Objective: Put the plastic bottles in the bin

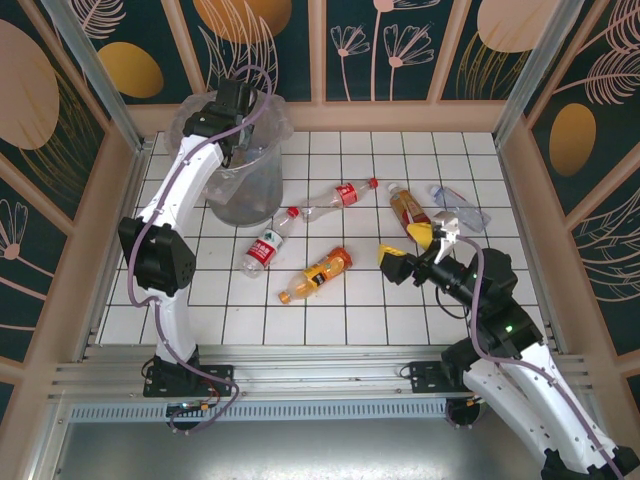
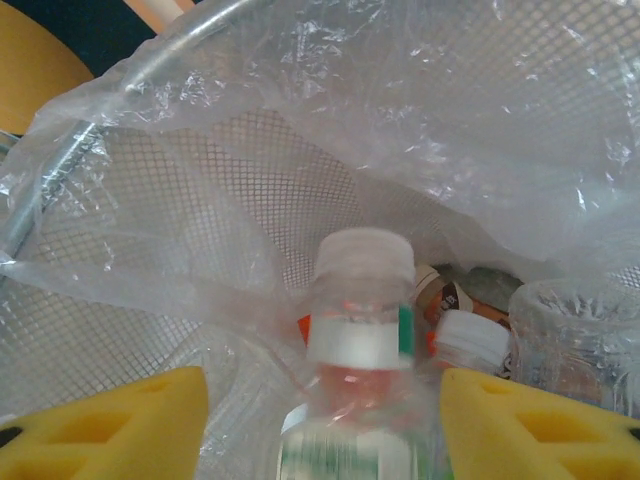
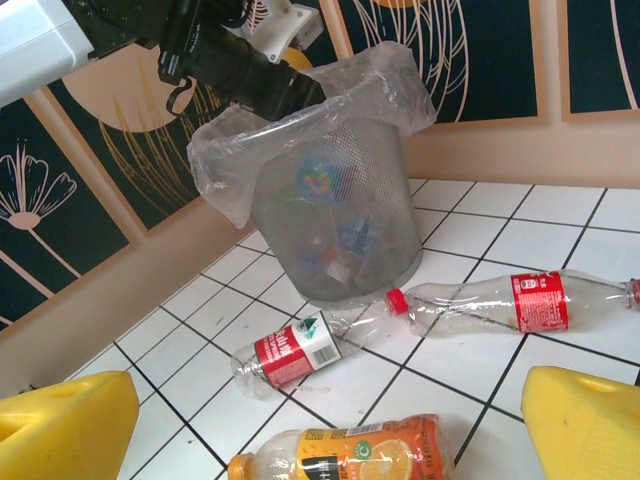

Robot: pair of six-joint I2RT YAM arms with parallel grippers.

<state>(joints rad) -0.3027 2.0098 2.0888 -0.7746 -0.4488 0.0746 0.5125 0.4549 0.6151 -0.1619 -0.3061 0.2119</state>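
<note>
Apparently loose, bottle (image 2: pixel 360 330) sits between parted left gripper (image 2: pixel 322 405) fingers; bin (image 2: pixel 200 170) beneath.

White tiled surface (image 1: pixel 350 310), dark grout grid. Wood-trimmed wall panels (image 1: pixel 400 45) on three sides: dark teal, gold discs, pale flower outlines. Metal rail (image 1: pixel 320 378) along near edge.
</note>
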